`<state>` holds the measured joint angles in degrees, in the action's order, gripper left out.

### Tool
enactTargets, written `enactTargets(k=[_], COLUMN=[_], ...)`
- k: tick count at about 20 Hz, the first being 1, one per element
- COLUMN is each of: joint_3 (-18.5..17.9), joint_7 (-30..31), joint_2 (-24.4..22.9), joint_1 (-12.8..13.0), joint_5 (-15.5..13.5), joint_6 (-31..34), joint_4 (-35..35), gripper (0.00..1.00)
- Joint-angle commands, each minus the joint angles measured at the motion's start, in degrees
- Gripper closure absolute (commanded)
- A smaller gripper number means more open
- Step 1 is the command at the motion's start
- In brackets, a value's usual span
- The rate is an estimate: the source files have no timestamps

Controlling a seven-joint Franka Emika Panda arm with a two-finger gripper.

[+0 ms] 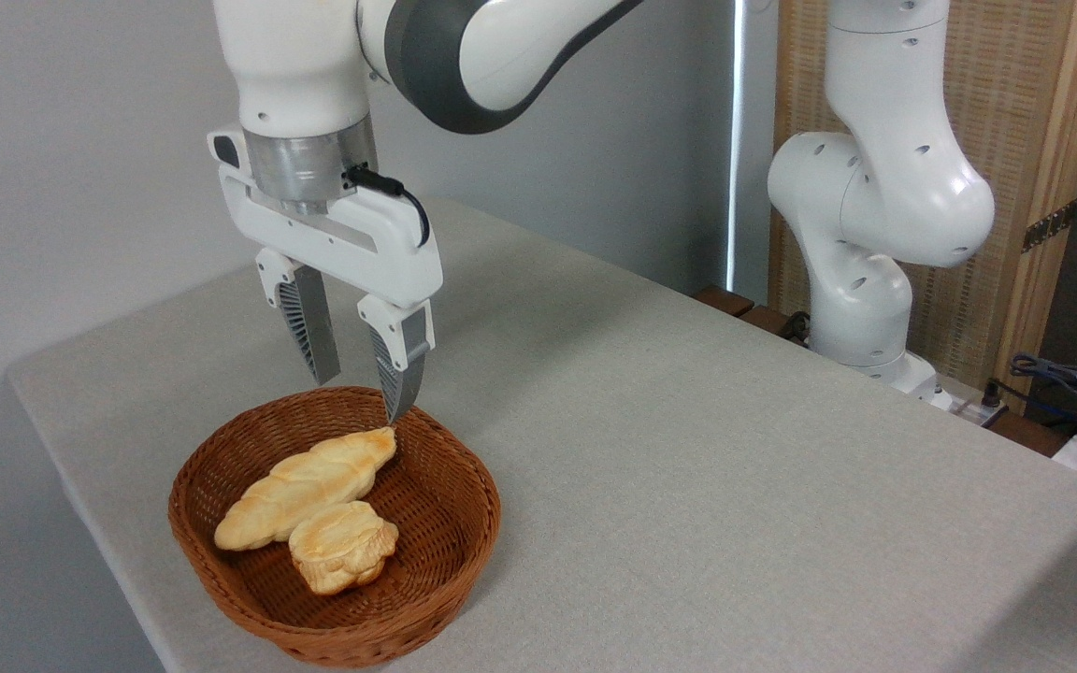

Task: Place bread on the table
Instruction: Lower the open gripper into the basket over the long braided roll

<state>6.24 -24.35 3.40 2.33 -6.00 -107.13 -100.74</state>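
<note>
1. White two-finger gripper [361, 397] with grey ribbed fingers [308, 329] pointing down, hanging over the far rim of the basket.
2. Jaws spread apart, nothing between them; released, gripping nothing.
3. Right fingertip just above the upper tapered end of the loaf; contact can't be told from this angle.
4. Long, braided golden-yellow bread [308, 484] lying inside the brown woven wicker basket [445, 533], running diagonally from lower left to upper right.
5. Lower left end of the loaf resting against the basket's inner wall.
6. Small, round, lumpy golden bun [344, 546] also in the basket, just beside the loaf on the near side, touching or nearly touching it.
7. Basket sitting near the front left corner of the large flat table covered in light grey-beige cloth [688, 449].
8. White arm with dark grey joint band [426, 56] coming in from the top of the frame; black cable [398, 192] plugged in at the wrist.
9. Arm's white base column [875, 234] standing past the far right edge of the table.
10. Woven tan screen with wooden frame [1034, 140] behind the base; tangle of cables [1071, 388] at far right.
</note>
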Motion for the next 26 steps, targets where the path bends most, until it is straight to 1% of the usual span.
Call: enactTargets(k=[1, 3, 5, 7, 12, 15, 19, 24, 26], joint_3=[1.05, 2.36, 2.81, 2.81, 2.9, 2.9, 4.04, 4.22, 4.22], joint_7=[-2.97, -3.33, -3.68, -5.87, -6.93, -9.13, -9.22, -9.22, -10.01], joint_2=[1.34, 2.66, 3.11, 3.37, 4.34, 4.43, 5.48, 7.06, 7.24], joint_1=[0.05, 0.05, 0.05, 0.05, -0.04, -0.22, -0.13, 0.05, 0.05], joint_5=[-0.32, -0.33, -0.15, -0.15, -0.06, -0.15, -0.15, -0.15, -0.06], joint_6=[-1.41, -2.99, -4.14, -4.93, -5.72, -5.72, -5.72, -5.99, -8.09], joint_4=[-0.33, -0.33, -0.6, -0.68, -0.69, -1.12, -2.0, -2.0, -2.18], gripper=[0.0, 0.0, 0.0, 0.0, 0.0, 0.0, 0.0, 0.0, 0.0])
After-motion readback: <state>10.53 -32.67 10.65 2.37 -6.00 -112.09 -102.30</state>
